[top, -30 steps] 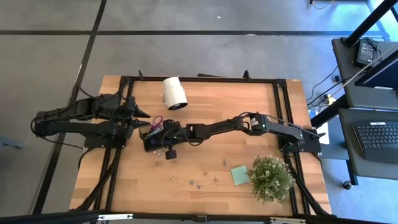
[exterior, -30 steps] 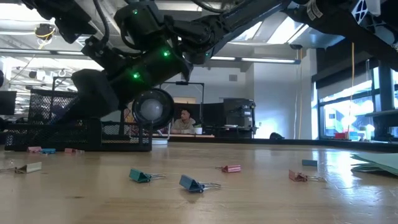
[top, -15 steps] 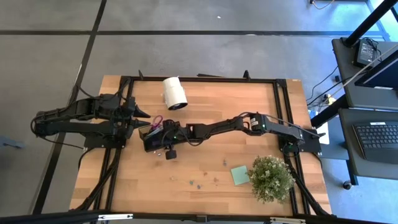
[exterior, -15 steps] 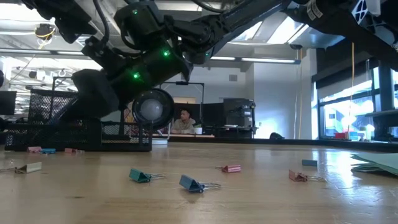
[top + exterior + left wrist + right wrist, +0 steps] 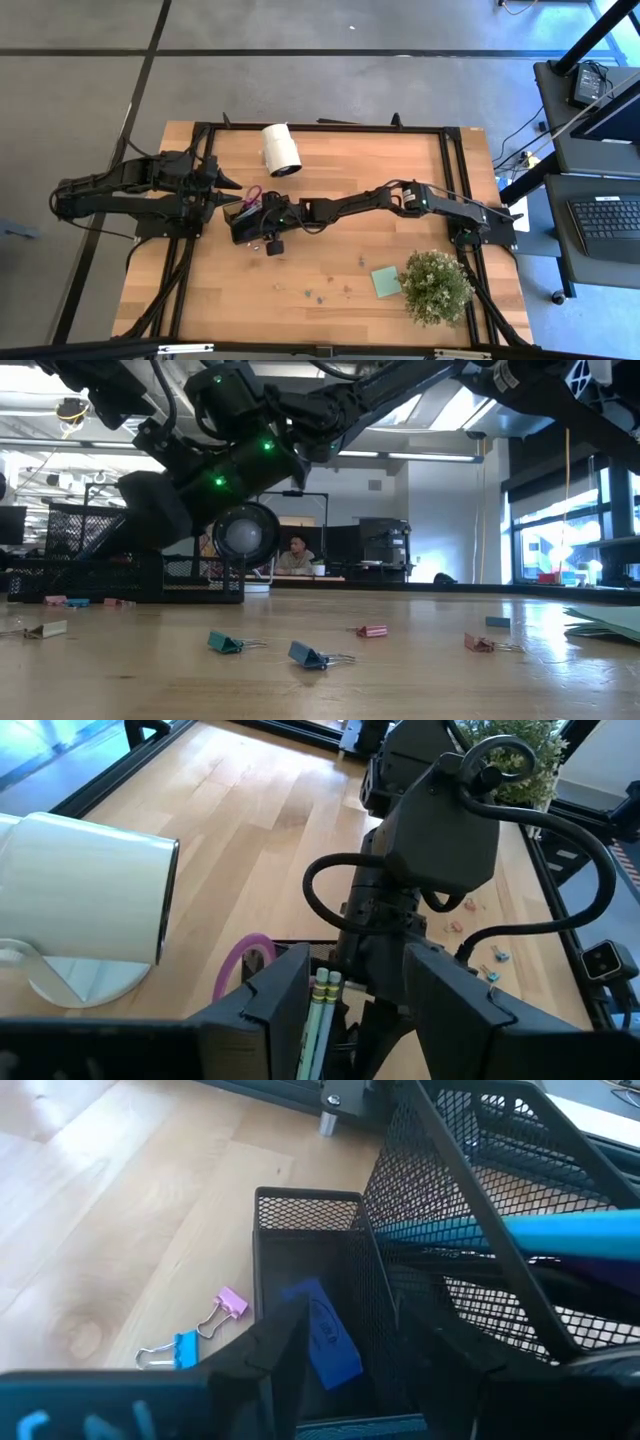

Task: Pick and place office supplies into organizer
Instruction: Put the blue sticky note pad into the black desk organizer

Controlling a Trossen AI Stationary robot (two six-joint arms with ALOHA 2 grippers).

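1. The organizer (image 5: 250,220), a black mesh tray, sits on the table (image 5: 330,170) left of centre, between the two arms; the low view shows its mesh wall (image 5: 120,575) at the far left.
2. In the right wrist view, a small square mesh compartment (image 5: 310,1270) holds a blue eraser-like block (image 5: 322,1332), lying tilted inside it. Beside it a taller mesh section (image 5: 480,1230) holds a blue pen (image 5: 520,1235) lying across it.
3. The right gripper (image 5: 350,1350) hangs just over that small compartment, fingers parted and clear of the block, holding nothing.
4. A pink clip (image 5: 228,1304) and a blue clip (image 5: 175,1350) lie on the wood just beside the compartment's outer wall.
5. In the left wrist view, pale green pencils (image 5: 322,1010) and a purple scissor handle (image 5: 240,960) show at the organizer, beneath the right arm's wrist.
6. The left gripper (image 5: 225,180) waits near the organizer, at the table's left edge, fingers apart and empty.
7. A white lamp stands on its base beyond the organizer, near the far edge.
8. More clips (image 5: 315,656) are scattered over the near part of the table, well apart from the organizer.
9. A green sticky pad (image 5: 386,281) lies touching or just beside the potted plant (image 5: 436,287) at the right near corner.
10. A person (image 5: 296,553) sits in the room behind the table.
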